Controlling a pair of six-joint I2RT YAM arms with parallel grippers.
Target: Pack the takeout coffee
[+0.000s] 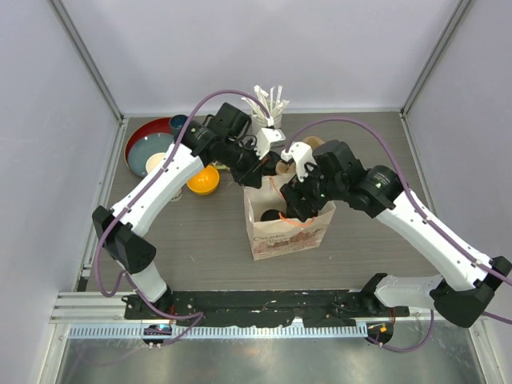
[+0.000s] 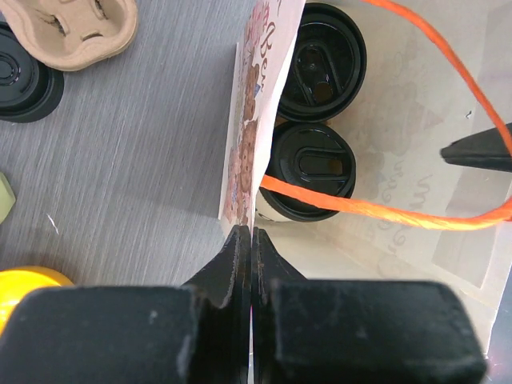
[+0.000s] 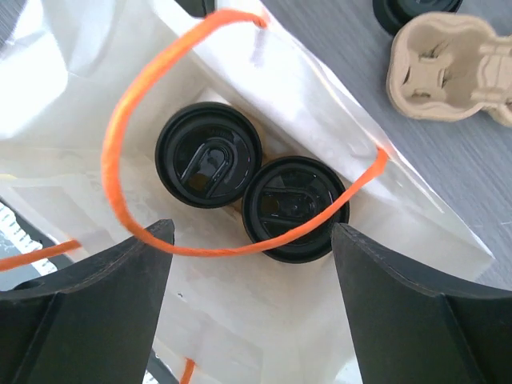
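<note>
Two white paper cups with black lids stand side by side inside an open white paper bag with orange string handles. In the right wrist view they are the left cup and the right cup; in the left wrist view, one cup and the other. My left gripper is shut on the bag's printed wall at its rim. My right gripper is open over the bag mouth, empty, with an orange handle looping between its fingers.
A brown pulp cup carrier and a loose black lid lie on the grey table beside the bag. A yellow bowl, red and blue dishes and a cup of white utensils stand behind.
</note>
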